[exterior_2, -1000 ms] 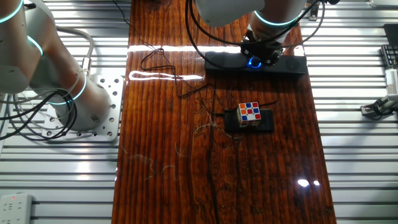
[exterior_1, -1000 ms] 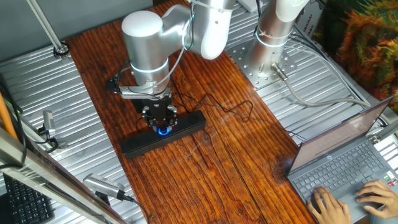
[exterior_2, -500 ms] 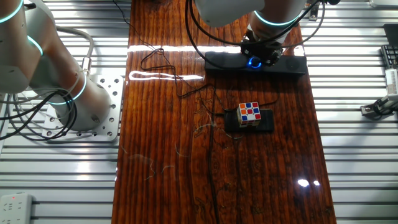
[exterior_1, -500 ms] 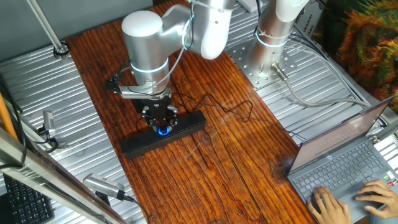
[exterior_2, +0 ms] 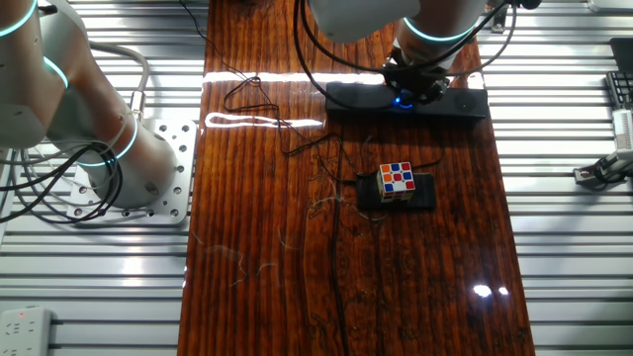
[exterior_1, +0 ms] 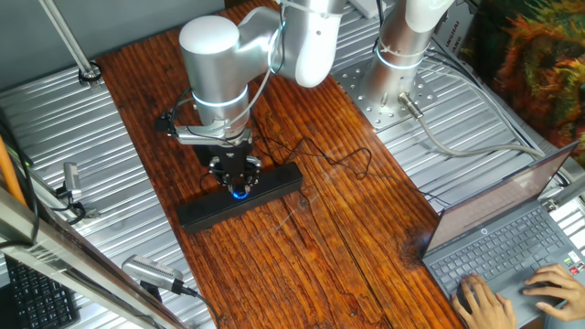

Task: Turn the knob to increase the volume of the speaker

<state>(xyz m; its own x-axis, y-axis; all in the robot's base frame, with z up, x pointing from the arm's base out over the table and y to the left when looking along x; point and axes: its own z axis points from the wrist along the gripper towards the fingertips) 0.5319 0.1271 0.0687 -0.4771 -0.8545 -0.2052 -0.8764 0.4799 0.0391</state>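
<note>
The speaker (exterior_1: 206, 209) (exterior_2: 460, 103) is a long black bar lying across the wooden table. Its knob (exterior_1: 239, 192) (exterior_2: 403, 99) sits at the bar's middle and shows only as a sliver of blue glow under my fingers. My gripper (exterior_1: 239, 183) (exterior_2: 407, 93) points straight down onto the knob, its dark fingers closed in around it and hiding most of the ring. A thin black cable (exterior_1: 343, 163) runs from the speaker across the wood.
A multicoloured cube (exterior_2: 397, 179) rests on a small black pad (exterior_2: 423, 193) nearer the table's middle. A laptop (exterior_1: 512, 247) with a person's hands on it sits at the right edge. A second arm's base (exterior_2: 109, 148) stands on the metal surface beside the table.
In the other fixed view, less of the blue glow shows under the fingers than before. The arm has otherwise stayed over the knob.
</note>
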